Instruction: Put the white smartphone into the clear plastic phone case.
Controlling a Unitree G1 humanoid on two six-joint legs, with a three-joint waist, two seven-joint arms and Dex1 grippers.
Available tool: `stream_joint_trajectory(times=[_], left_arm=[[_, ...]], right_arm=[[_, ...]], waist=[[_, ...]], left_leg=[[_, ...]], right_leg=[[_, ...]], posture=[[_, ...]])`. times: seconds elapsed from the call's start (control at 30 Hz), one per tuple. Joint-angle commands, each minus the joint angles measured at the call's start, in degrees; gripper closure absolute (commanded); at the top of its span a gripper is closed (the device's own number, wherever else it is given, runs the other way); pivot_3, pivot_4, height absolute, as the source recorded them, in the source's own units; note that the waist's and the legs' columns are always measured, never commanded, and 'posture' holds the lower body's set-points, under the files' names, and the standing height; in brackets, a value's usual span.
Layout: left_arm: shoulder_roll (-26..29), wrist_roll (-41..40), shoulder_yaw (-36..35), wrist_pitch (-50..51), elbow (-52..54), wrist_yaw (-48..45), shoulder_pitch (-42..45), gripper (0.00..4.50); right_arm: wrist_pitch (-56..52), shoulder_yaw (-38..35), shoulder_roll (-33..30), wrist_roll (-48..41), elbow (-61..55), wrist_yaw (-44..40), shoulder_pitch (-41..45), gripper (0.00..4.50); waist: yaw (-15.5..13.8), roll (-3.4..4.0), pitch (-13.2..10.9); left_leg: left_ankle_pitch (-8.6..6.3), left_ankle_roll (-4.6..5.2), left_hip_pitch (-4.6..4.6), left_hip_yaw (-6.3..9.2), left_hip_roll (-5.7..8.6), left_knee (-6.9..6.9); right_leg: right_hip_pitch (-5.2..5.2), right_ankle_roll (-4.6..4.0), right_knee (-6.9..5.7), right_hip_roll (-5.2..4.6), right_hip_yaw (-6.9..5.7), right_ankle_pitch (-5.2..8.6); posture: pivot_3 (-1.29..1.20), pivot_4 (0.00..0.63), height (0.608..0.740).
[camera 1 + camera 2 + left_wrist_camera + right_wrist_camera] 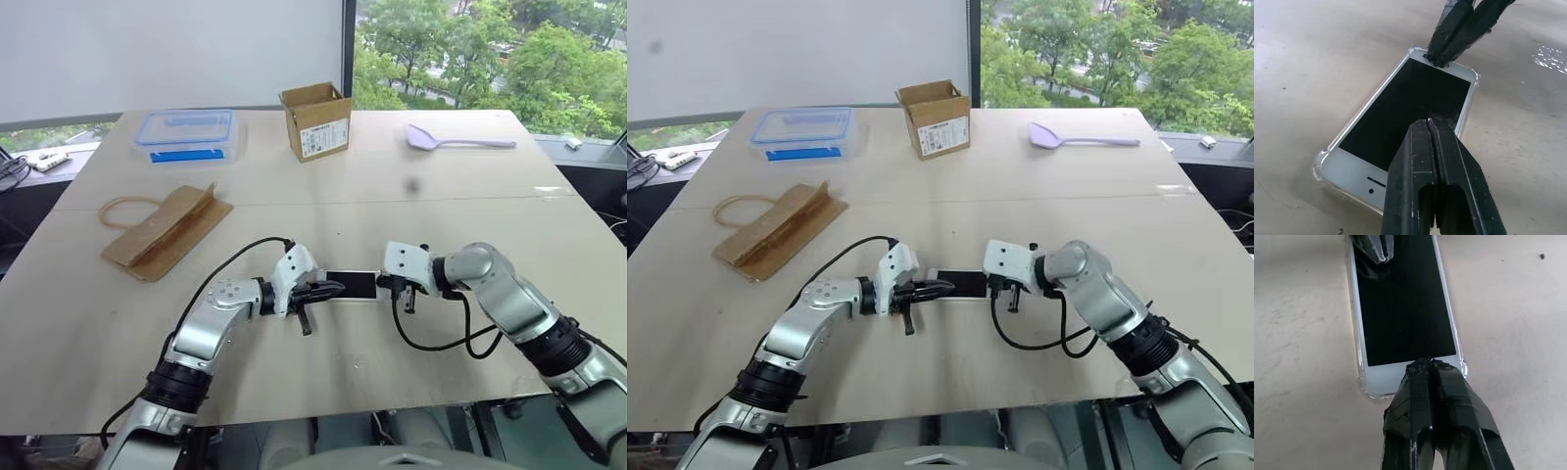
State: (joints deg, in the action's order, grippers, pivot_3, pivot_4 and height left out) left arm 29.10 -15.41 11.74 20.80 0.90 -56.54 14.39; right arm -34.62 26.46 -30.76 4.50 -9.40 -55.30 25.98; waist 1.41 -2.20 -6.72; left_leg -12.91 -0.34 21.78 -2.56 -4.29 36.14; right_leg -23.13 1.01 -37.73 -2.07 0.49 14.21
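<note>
The white smartphone lies flat on the table, black screen up, in front of me between both arms. It sits inside the clear plastic phone case, whose rim and bumper corners show all around the phone's edges. My left gripper is shut, its tips resting over the screen near the phone's left end. My right gripper is also shut, with its tips pressed on the white bezel at the phone's right end. Neither gripper holds anything between its fingers.
A clear box with a blue lid stands at the far left. An open cardboard box is at the far middle and a purple spoon at the far right. A brown paper bag lies left of centre.
</note>
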Motion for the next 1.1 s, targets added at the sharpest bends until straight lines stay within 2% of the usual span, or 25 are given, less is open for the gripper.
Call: stream_joint_trajectory(times=[0.03,0.13,0.2,0.27,0.3,0.37,0.57,0.63,0.87,1.1], left_arm=[[-0.83,-1.66,-1.83,-2.01,0.53,-0.28,-0.44,4.48],[-1.63,-3.04,-3.04,-2.7,1.33,0.1,-0.95,4.48],[-2.56,-4.53,-4.46,-2.98,2.59,0.79,-1.03,4.48],[-3.13,-7.16,-6.32,-1.79,4.4,0.88,-1.14,4.5],[-3.4,-8.09,-7.35,-1.28,5.26,1.61,-1.17,4.25],[-3.69,-9.72,-8.94,0.0,6.68,2.81,-1.14,3.71],[-0.48,-15.73,-14.81,5.2,13.96,3.77,-4.88,0.95],[0.56,-17.48,-16.83,6.84,15.84,4.67,-6.29,0.05],[5.96,-19.36,-22.55,9.09,20.78,5.59,-13.52,0.05],[9.86,-19.42,-26.56,8.1,22.2,3.69,-21.43,0.05]], right_arm=[[1.3,-5.62,1.66,-5.15,-3.41,2.49,-6.76,4.5],[3.86,-10.04,2.42,-7.31,-7.95,4.49,-10.29,4.5],[2.99,-13.89,3.77,-11.28,-10.53,5.31,-12.2,4.5],[2.25,-18.25,5.28,-15.65,-13.2,6.35,-13.86,3.88],[2.75,-19.78,5.21,-16.47,-14.5,6.88,-14.78,3.6],[3.3,-22.28,5.1,-17.55,-16.41,8.41,-16.16,2.61],[1.58,-33.49,1.69,-22.78,-26.0,11.02,-24.11,0.0],[1.23,-36.67,-0.15,-24.5,-28.38,10.95,-27.33,0.0],[1.48,-47.33,-3.36,-28.73,-34.8,11.18,-39.93,0.0],[4.41,-55.09,-3.01,-28.67,-34.93,11.07,-51.18,0.0]], waist=[[-0.27,-0.07,-0.13],[-0.34,0.6,-0.66],[-0.48,0.54,-0.91],[-0.66,0.49,-1.11],[-0.69,0.48,-1.23],[-0.82,0.49,-1.53],[-0.65,0.52,-2.13],[-0.63,0.5,-2.2],[-0.67,0.49,-2.28],[-0.76,0.49,-2.28]], left_leg=[[0.0,0.0,0.1,-0.02,0.01,0.0],[0.15,0.24,0.91,-0.21,0.11,-0.01],[0.16,0.27,1.2,-0.29,0.3,-0.03],[0.14,0.24,1.45,-0.26,0.24,-0.03],[0.14,0.24,1.96,-0.16,0.16,0.01],[0.14,0.24,2.17,-0.14,0.14,0.04],[0.12,0.22,2.17,-0.14,0.13,0.05],[0.12,0.22,2.11,-0.17,0.12,0.08],[0.12,0.21,1.97,-0.08,0.1,0.11],[0.12,0.21,1.98,-0.14,0.13,0.19]], right_leg=[[-0.1,0.0,0.01,-0.02,0.0,0.0],[-0.78,0.05,0.0,0.09,-0.05,-0.05],[-1.03,0.11,-0.04,0.37,-0.03,-0.09],[-1.11,0.12,0.02,0.59,-0.06,-0.26],[-1.58,0.1,0.0,0.7,-0.11,-0.3],[-1.78,0.1,-0.01,0.79,-0.21,-0.31],[-1.74,0.32,0.04,0.77,-0.36,-0.19],[-1.71,0.34,0.03,0.76,-0.34,-0.18],[-1.64,0.16,-0.08,0.77,-0.41,-0.08],[-1.62,0.12,-0.08,0.7,-0.37,-0.06]], posture=[[0.0,0.15,0.74],[0.0,0.15,0.74],[0.0,0.15,0.74],[0.0,0.15,0.74],[0.0,0.15,0.74],[0.0,0.15,0.74],[0.0,0.15,0.74],[0.0,0.15,0.74],[0.0,0.15,0.74],[0.0,0.15,0.74]])
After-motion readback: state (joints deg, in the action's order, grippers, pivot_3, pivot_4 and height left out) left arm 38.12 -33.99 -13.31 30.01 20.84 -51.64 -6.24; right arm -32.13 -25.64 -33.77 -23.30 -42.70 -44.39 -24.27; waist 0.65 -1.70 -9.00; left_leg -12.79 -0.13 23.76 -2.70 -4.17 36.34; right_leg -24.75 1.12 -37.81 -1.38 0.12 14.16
